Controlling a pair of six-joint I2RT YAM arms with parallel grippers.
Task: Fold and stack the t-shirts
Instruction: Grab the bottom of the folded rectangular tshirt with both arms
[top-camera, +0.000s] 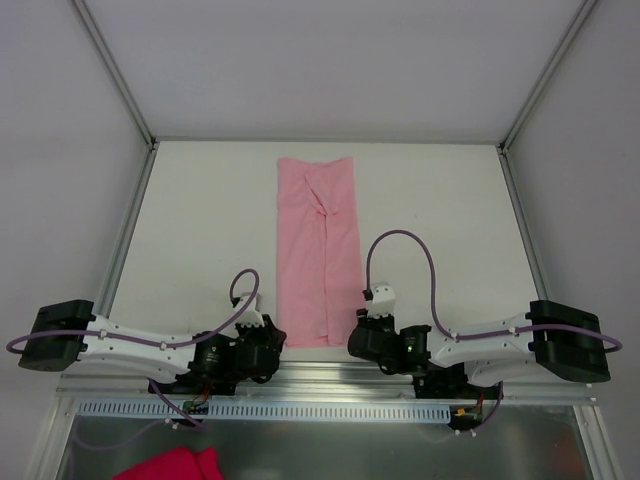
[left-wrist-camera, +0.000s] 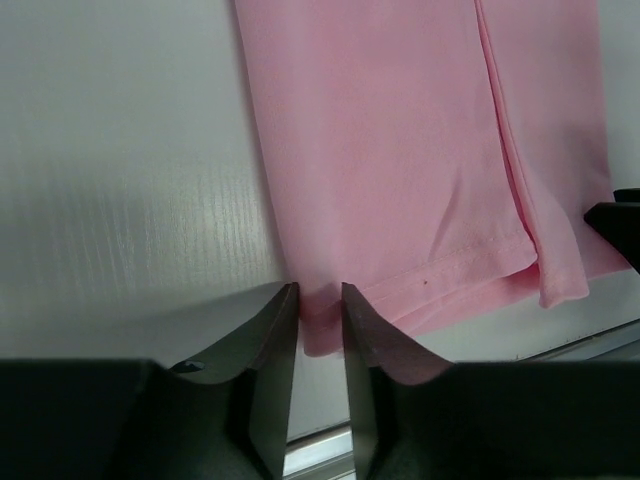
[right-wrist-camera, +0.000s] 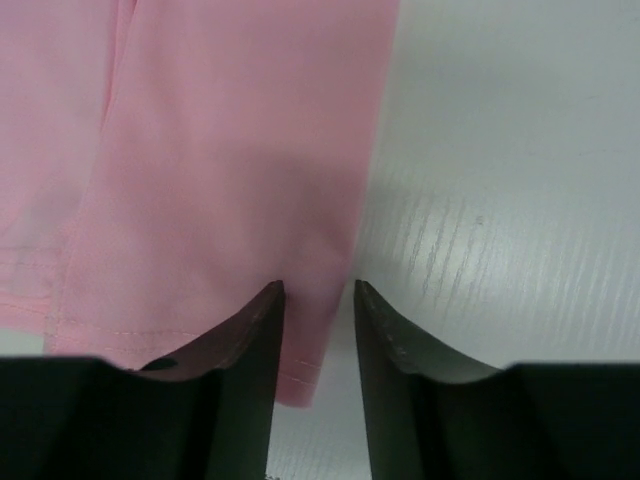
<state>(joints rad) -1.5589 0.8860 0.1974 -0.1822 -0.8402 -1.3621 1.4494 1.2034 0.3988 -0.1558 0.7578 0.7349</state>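
1. Across the middle of the overhead view, on the white table (top-camera: 210, 230): one pale pink t-shirt (top-camera: 315, 250), folded lengthwise into a long narrow strip. Runs from upper centre down to the table's lower edge. Flat, with an overlapping fold line down its length.
2. At the strip's lower left corner: left gripper (top-camera: 272, 335), low over the table and pointing at the hem.
3. Seen from the left wrist: the hem corner of the t-shirt lying between the two dark fingers (left-wrist-camera: 265, 345). Fingers close together but with a gap showing, one on either side of the corner, not clamped on it.
4. At the strip's lower right corner: right gripper (top-camera: 360, 328), low like the left one and also aimed at the hem.
5. Seen from the right wrist: the other hem corner between the fingers (right-wrist-camera: 385, 345). Bare table showing between the cloth's edge and the right-hand finger. Fingers partly apart, nothing pinched.
6. At the bottom left of the overhead view, below the metal rail (top-camera: 330, 408): a deep magenta cloth (top-camera: 170, 465), cut off by the frame edge, well apart from the t-shirt.
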